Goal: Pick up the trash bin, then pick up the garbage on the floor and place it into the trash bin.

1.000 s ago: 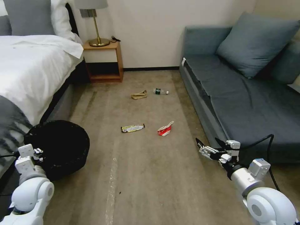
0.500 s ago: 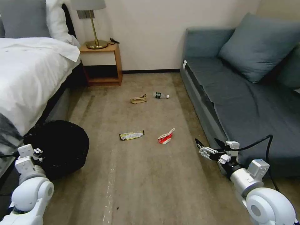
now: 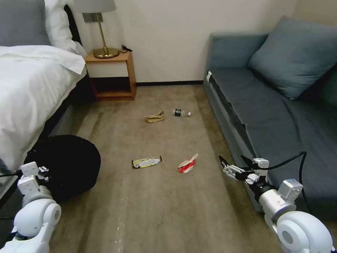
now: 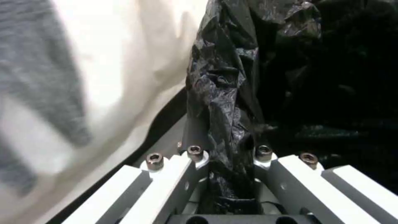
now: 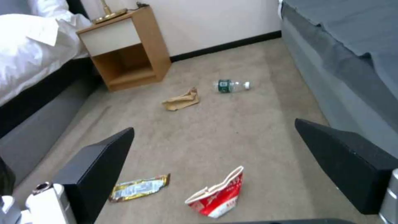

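— Where's the bin?
— My left gripper clamps the trash bin's bag-lined rim, beside the bed.
— The right?
— My right gripper hangs spread apart above the carpet. Ahead lie carton and wrapper; farther, paper and bottle.

Bin (black-lined); litter scattered.

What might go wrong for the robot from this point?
The left gripper pinches only the bag-lined rim of the trash bin, so the thin plastic might slip or tear. The bin also sits close against the bed and could snag its sheet. The open right gripper hovers near the sofa.
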Motion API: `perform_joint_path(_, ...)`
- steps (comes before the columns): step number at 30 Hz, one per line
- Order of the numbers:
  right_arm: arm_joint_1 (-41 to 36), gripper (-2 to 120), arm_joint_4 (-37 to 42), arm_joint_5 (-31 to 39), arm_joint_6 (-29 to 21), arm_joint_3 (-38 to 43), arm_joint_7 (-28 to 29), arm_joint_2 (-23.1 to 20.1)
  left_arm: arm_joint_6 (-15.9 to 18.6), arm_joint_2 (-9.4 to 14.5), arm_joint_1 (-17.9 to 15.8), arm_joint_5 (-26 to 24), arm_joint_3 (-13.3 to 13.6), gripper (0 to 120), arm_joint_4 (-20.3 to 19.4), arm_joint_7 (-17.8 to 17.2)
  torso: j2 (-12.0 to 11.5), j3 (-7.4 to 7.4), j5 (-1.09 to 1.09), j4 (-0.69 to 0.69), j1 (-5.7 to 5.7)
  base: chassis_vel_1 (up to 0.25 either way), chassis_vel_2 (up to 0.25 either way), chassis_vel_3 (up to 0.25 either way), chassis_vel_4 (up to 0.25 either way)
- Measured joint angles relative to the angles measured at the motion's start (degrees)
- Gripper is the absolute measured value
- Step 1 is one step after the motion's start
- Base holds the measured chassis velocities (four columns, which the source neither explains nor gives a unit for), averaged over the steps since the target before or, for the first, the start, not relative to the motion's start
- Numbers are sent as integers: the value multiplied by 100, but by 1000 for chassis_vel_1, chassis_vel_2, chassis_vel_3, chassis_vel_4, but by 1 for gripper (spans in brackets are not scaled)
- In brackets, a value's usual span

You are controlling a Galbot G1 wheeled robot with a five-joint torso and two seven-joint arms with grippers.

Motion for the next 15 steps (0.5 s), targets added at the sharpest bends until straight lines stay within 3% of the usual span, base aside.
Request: perform_joint_path(15, 112, 100, -154, -46, -6, -70, -17, -2, -18, -9, -70, 18, 28, 7, 138, 1, 0, 0, 0, 1, 0, -125, 131, 124, -128)
